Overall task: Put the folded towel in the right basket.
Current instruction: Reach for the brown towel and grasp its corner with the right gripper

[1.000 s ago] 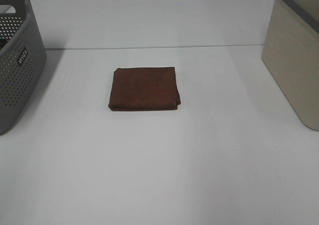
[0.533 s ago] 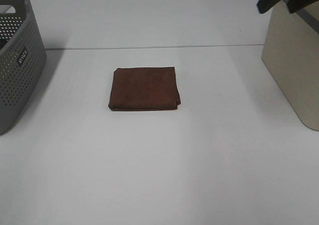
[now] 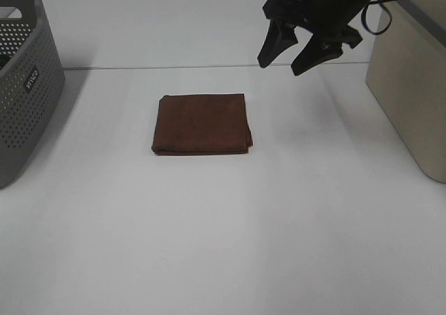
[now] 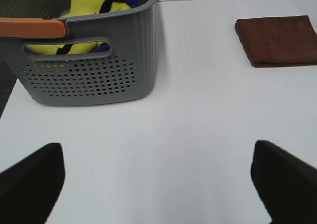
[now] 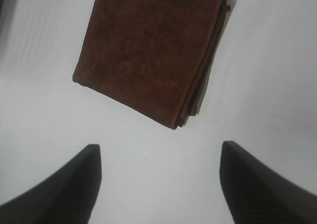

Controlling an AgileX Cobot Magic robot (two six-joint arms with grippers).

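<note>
A folded brown towel (image 3: 202,124) lies flat on the white table, a little left of centre. It also shows in the left wrist view (image 4: 278,39) and the right wrist view (image 5: 151,50). My right gripper (image 3: 287,58) is open and empty, in the air behind and to the right of the towel. In the right wrist view (image 5: 158,177) its two dark fingers stand wide apart, short of the towel. The beige right basket (image 3: 412,78) stands at the table's right edge. My left gripper (image 4: 158,184) is open and empty, out of the exterior view.
A grey perforated basket (image 3: 24,85) stands at the left edge; the left wrist view shows it (image 4: 91,60) holding yellow and blue items. A seam (image 3: 209,67) runs across the table behind the towel.
My right arm has come in from the upper right, moving left and down toward the towel. The towel and baskets have not moved.
</note>
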